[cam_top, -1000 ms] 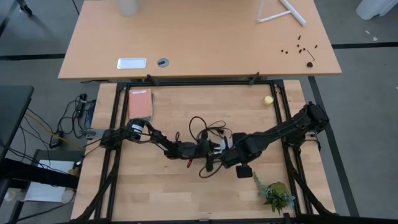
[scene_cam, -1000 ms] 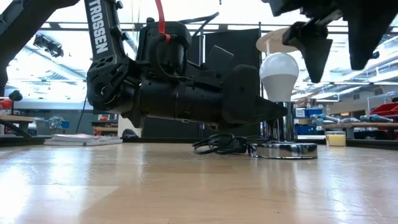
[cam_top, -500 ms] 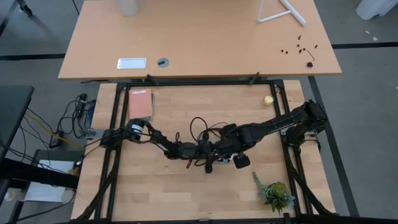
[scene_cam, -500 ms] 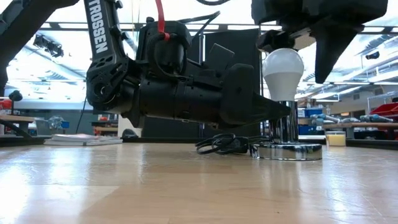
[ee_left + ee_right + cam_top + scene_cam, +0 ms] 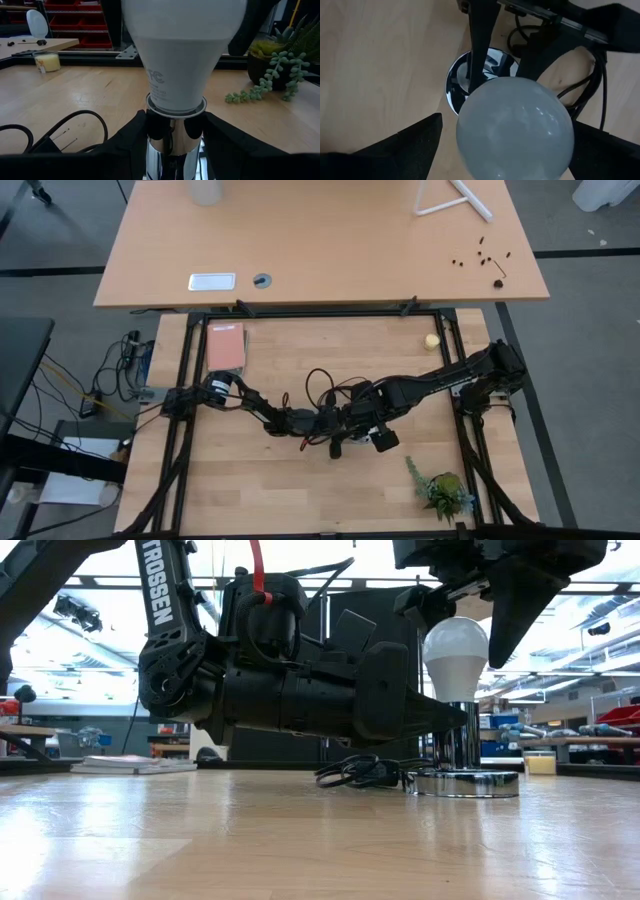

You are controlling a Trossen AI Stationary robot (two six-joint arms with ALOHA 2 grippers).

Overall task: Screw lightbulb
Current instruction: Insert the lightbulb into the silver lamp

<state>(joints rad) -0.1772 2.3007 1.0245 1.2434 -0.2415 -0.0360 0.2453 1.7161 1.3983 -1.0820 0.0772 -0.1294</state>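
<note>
The wooden table point(image 5: 250, 480) carries both dark arms, which meet near its middle. The left arm lies low and nearly level, reaching from the table's left edge toward the centre, its wrist close above the boards in the low view. The left gripper point(image 5: 175, 131) sits at the chrome stem of the lamp socket point(image 5: 462, 780), with one dark finger point(image 5: 131, 134) on each side of the stem; it is clenched on that stem, holding the socket steady just under the bulb's neck. The right arm stretches in from the right edge, angled across the table, then bends so its wrist points straight down over the same spot. The right gripper point(image 5: 470, 625) hangs over the top of the lightbulb point(image 5: 456, 646), its fingers spread wide, one on either side of the white dome and not pressing on it, so it is released. The lightbulb stands upright in the socket, its neck seated in the chrome collar, near the table's centre. A black cord point(image 5: 358, 772) lies coiled on the boards beside the round base. Well apart, a small potted plant point(image 5: 443, 492) stands at the near right, an orange book point(image 5: 226, 346) lies at the far left, and a little yellow candle in a glass jar rests at the far right.
</note>
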